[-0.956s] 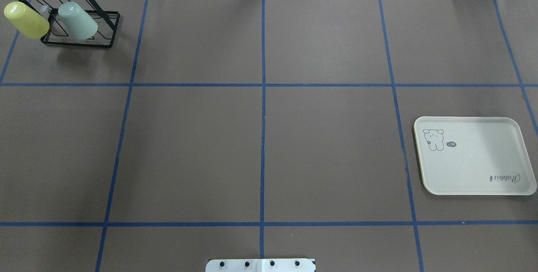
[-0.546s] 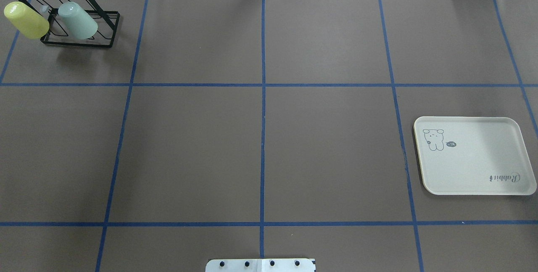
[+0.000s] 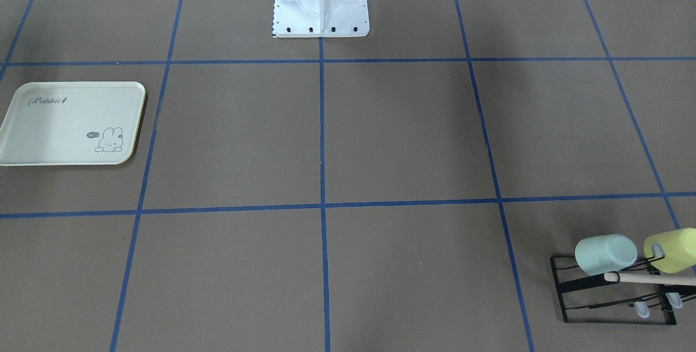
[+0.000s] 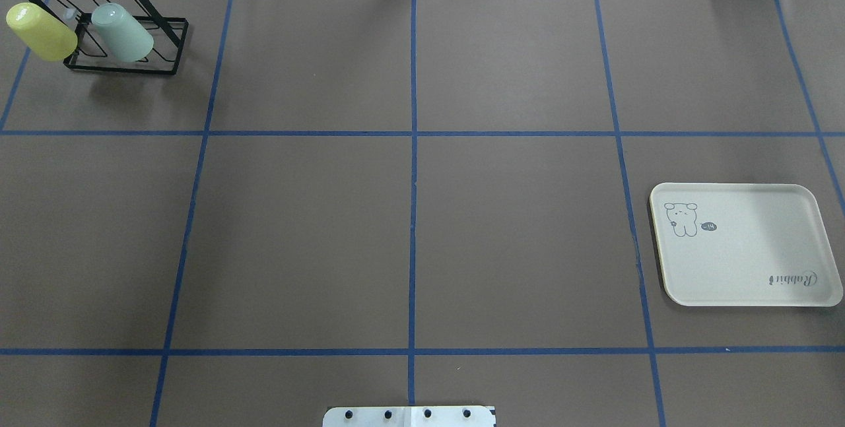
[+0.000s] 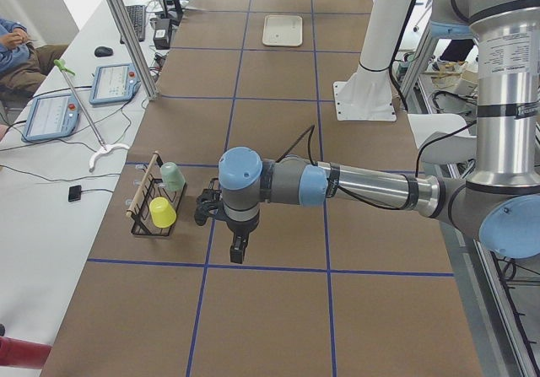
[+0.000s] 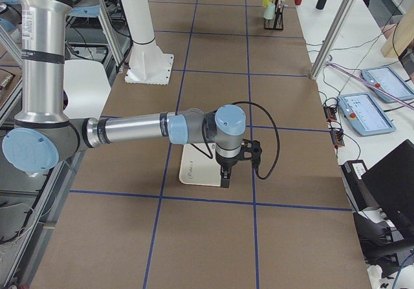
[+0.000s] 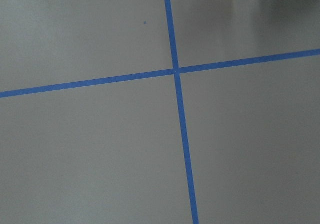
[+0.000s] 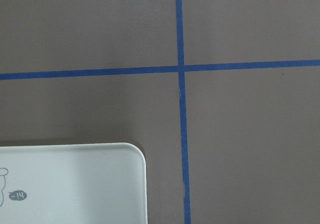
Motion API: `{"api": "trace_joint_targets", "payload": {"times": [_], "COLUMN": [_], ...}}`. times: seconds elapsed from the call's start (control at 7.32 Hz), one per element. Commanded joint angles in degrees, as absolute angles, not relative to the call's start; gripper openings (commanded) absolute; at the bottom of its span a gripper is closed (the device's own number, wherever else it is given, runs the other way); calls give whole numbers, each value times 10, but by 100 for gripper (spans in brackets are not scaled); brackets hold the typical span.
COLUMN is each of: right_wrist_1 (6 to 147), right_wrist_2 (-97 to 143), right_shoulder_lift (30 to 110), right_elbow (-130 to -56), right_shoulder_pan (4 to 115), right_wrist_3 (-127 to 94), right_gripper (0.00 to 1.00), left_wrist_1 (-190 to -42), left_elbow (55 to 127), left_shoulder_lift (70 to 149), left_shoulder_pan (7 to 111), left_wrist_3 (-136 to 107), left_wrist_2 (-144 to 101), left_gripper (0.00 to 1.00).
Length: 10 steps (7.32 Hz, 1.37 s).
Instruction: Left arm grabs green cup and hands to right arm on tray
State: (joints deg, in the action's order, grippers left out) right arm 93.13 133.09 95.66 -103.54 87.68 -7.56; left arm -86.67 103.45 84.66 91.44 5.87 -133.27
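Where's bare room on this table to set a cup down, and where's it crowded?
Bare: inside the tray, and the table squares between it and the rack. Crowded: the far-left corner, where that rack holds the green cup and yellow cup.

The green cup [image 4: 122,32] is pale mint, the other cup [image 4: 41,32] is yellow-green, and the rack [image 4: 120,69] is black. The tray [image 4: 759,255] is cream-white with a grey bunny drawing. The table [image 4: 297,235] is brown with blue grid lines.

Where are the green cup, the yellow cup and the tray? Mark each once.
green cup [image 4: 123,32], overhead exterior view, on its side wall.
yellow cup [image 4: 41,32], overhead exterior view, on its side wall.
tray [image 4: 746,249], overhead exterior view, on its bare floor.
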Motion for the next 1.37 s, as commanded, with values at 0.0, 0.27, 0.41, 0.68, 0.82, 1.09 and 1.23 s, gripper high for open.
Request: {"api": "trace_joint_targets", "payload": {"times": [0.0,0.27,0.41,0.68,0.82,1.09,1.23], "right_wrist_1": [897,894,894,885,847,845,843], "right_wrist_2": [1339,1346,1350,1357,1357,1358,1358], "right_shoulder_lift": [958,958,958,956,958,959,960], "right_elbow": [-1012,-1010,-1004,-1006,-1005,-1000,-1000], "right_shoulder_pan": [876,868,865,843,821,819,818], "right_wrist_3": [-76,-77,-76,-69,-79,-79,-80], "right_gripper": [100,100,100,100,100,100,100], "left_wrist_1": [-889,-889,-888,-884,-882,-889,-889], "left_elbow": [1034,1056,1067,1063,1025,911,870], "left_shoulder_lift": [846,914,942,1000,1061,1150,1172], "left_shoulder_pan": [912,846,811,740,712,690,676], "left_wrist_3": [55,-38,-53,-152,-207,-236,-236], "left_wrist_2": [-1397,-1393,-1357,-1272,-1274,-1276,-1275], "left_gripper": [100,100,100,100,100,99,99]}}
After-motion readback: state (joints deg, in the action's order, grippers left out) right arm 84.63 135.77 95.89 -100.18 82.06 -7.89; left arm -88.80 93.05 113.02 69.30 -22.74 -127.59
